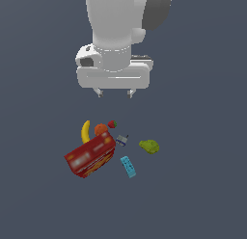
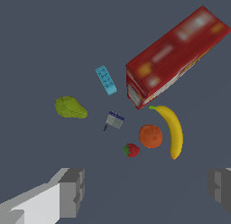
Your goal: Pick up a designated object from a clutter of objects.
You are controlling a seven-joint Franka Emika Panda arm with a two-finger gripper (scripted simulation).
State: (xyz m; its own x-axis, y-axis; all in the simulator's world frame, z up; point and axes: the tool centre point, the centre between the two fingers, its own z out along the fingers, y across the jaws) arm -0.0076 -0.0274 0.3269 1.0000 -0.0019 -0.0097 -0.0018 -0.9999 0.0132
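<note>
While fingers (image 2: 74,191) apart: one light-grey block with a dark-blue edge (image 2: 115,120), six other clutter items (image 1: 89,158).

A plain dark grey floor (image 1: 202,194) carries a red box (image 1: 90,157), a banana (image 1: 86,131), an orange (image 1: 101,129), a strawberry (image 1: 112,124), a tiny light-grey block with a dark-blue edge (image 1: 121,140), an olive-green lump (image 1: 150,146) and a light-blue brick (image 1: 128,166).

Glossy printed red box (image 1: 90,157), smooth matt banana (image 1: 85,131), faceted olive lump (image 1: 150,146)

One box (image 1: 89,158), four fruits (image 1: 86,132), two blocks (image 1: 128,166)
</note>
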